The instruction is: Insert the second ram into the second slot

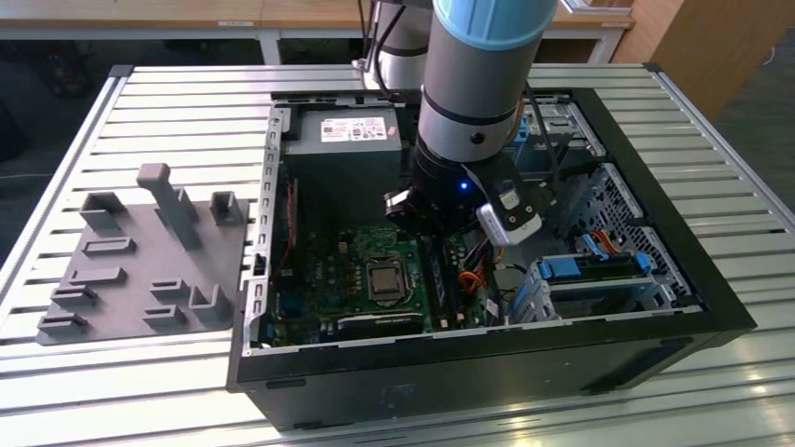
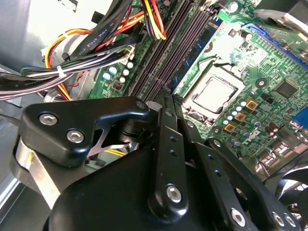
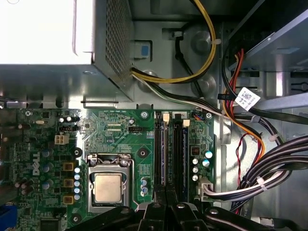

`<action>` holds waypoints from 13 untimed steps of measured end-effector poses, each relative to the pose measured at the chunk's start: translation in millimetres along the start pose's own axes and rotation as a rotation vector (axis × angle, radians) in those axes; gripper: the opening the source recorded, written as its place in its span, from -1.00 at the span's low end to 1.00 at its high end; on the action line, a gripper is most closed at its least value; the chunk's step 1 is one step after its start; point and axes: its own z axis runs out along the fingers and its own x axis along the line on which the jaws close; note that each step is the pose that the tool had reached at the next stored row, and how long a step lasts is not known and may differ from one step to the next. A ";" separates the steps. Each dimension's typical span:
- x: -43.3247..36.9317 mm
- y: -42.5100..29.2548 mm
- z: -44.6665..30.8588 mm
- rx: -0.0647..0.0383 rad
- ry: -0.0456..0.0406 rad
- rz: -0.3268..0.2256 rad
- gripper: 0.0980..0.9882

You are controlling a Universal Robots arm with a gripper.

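Aluminium slats made up the table (image 1: 162,102), with dark floor (image 1: 32,112) beyond it on the exterior view's left and wooden furniture (image 1: 702,37) at the far right. An open black case (image 1: 695,279) lay on the slats, and a grey fixture (image 1: 125,270) with upright pegs sat just beside it on the exterior view's left. From the far side the arm (image 1: 478,84) reached down into the case over the green board (image 3: 120,130), right of the socket (image 3: 108,185) and near of the grey supply (image 1: 342,140). In both wrist views the gripper (image 2: 162,103) (image 3: 167,204) had its fingers drawn narrow, with nothing visible between them, poised around the middle of the slots (image 3: 173,154). A thin blue strip, apparently the second ram (image 3: 164,159), stood edge-on in the slot in line with the fingers; how deep it sat could not be told. Bundled cables (image 3: 269,163) ran along the right side of the slots, and blue brackets (image 1: 597,265) sat further right.
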 end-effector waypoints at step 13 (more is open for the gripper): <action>-0.2 0.0 2.4 -0.002 0.0002 0.000 -0.96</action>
